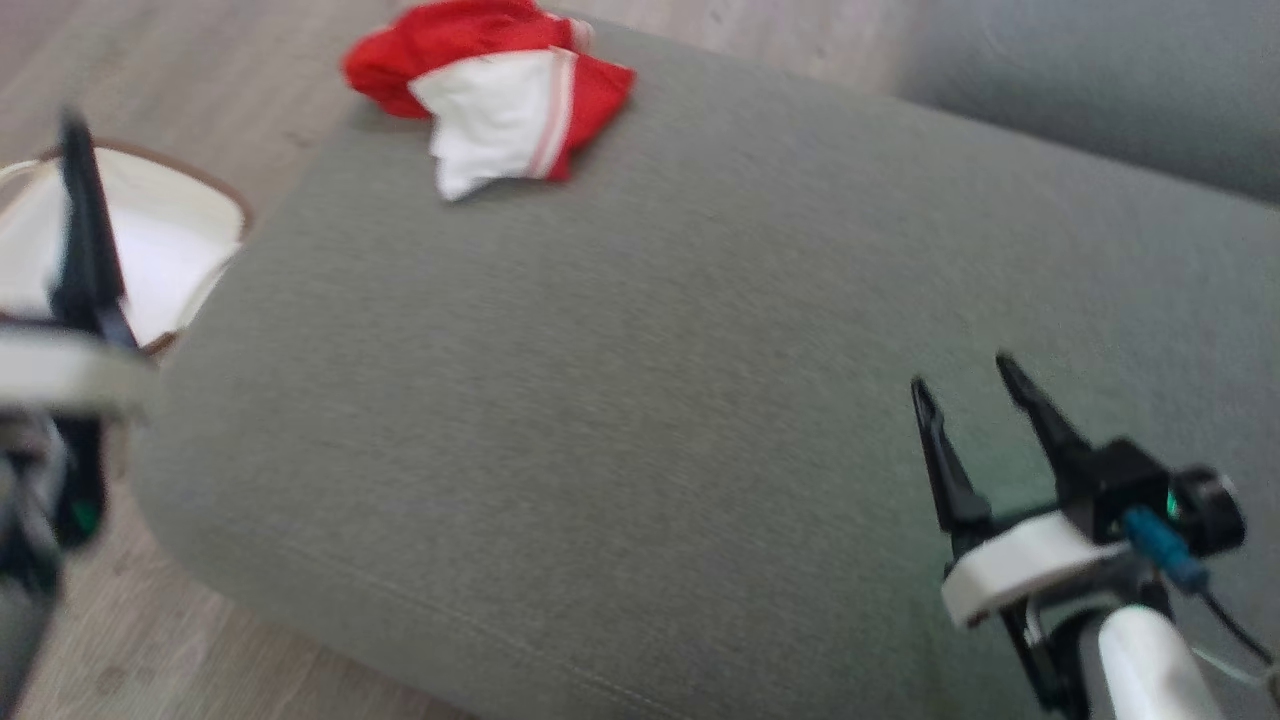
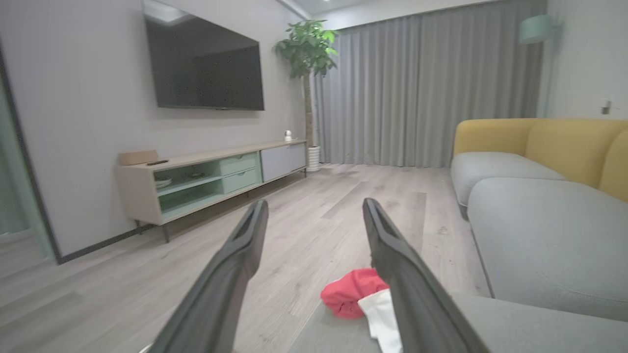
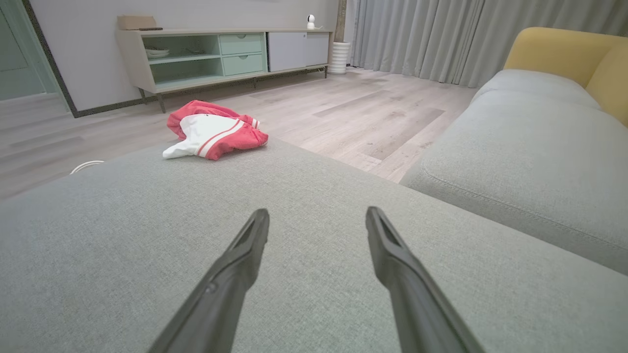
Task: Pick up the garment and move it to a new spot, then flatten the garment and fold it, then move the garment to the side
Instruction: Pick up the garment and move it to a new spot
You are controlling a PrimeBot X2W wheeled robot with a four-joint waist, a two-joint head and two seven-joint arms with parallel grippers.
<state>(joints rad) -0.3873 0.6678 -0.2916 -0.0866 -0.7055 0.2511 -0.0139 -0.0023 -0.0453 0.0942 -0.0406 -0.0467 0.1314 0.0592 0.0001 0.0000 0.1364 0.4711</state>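
Because the garment (image 1: 495,95) lies crumpled on the far corner of the grey cushion (image 1: 640,380), both hands must reach forward to get it, but by unequal amounts. Seen from the left gripper (image 2: 314,211), the red-and-white heap sits just ahead and below, a little to the right, with its white part half hidden behind that gripper's right-hand finger. Seen from the right gripper (image 1: 960,375), it lies well ahead and off to the left, with a long stretch of bare cushion between. The left arm looks the nearer one, so I would expect it to make the pick.

The heap is wider than it is deep from either hand. Its red bulk spans the back and right and a white panel with a stripe trails to the front, so the long side lies roughly across the line of reach.

The left gripper is held about level beside the cushion's edge, over a white basket (image 1: 200,215), jaws spread wide and empty — it would need to tip down. The right gripper hovers low above the cushion, fingers pointing forward, equally wide and holding nothing.
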